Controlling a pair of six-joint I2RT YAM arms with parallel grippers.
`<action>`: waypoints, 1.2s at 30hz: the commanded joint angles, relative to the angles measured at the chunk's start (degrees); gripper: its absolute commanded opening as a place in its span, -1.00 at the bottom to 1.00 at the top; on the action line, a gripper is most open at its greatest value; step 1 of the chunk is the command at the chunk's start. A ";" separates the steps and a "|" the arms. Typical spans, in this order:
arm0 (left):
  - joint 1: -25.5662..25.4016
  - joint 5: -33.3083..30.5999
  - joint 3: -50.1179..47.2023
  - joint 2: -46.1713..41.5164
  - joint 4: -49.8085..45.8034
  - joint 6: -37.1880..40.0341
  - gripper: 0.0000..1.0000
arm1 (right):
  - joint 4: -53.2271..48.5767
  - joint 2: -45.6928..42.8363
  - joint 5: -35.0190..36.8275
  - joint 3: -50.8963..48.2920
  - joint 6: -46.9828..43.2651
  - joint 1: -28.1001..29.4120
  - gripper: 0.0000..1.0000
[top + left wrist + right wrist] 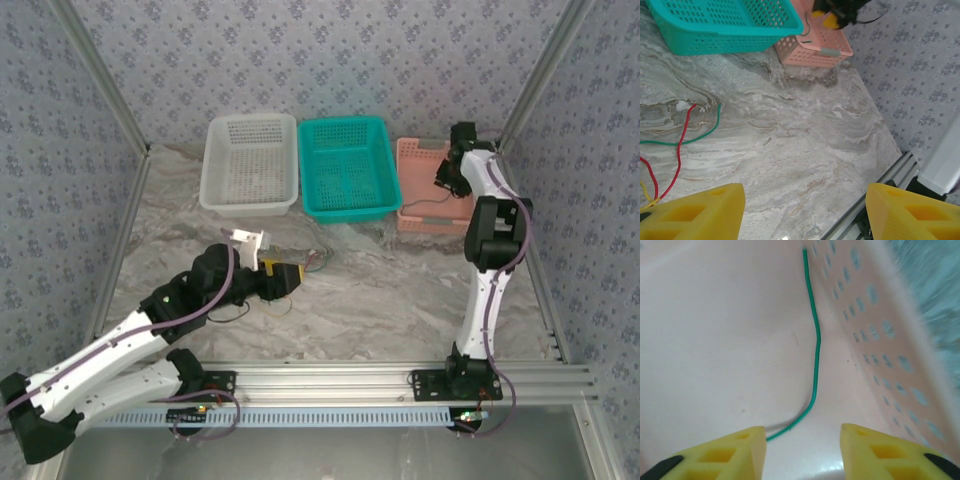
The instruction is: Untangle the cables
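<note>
The cables lie in two places. A green cable (815,350) rests on the floor of the pink basket (875,315); its near end runs behind my right gripper's left fingertip. My right gripper (802,450) hangs open just above it, gripping nothing, and stands over the pink basket (418,160). Red (682,145), green (702,137) and yellow (645,192) cables sprawl on the marble table around my left gripper (805,220), which is open with bare table between its fingers. From above, this bunch (314,258) sits just beyond the left gripper (278,272).
A white basket (250,192) and a teal basket (348,205) stand at the back beside the pink one. A thin dark wire (236,312) lies under the left arm. Patterned walls close in the sides, and an aluminium rail (340,378) runs along the near edge.
</note>
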 commanded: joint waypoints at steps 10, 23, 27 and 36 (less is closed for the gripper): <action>-1.88 -4.17 10.43 4.32 -9.42 -1.94 0.31 | 4.09 -44.37 -0.76 -25.37 4.13 6.22 -0.06; 7.49 -14.73 4.69 4.76 -33.48 -4.87 0.41 | 23.17 -63.85 6.09 -62.65 33.26 61.93 0.10; 13.11 -10.01 -1.44 4.26 -26.63 -5.78 0.40 | 34.08 -48.86 4.72 -60.78 39.50 67.64 0.05; 17.29 -4.00 -4.75 16.40 -13.04 -5.69 0.40 | 27.44 -34.61 16.21 -53.49 43.50 64.88 0.01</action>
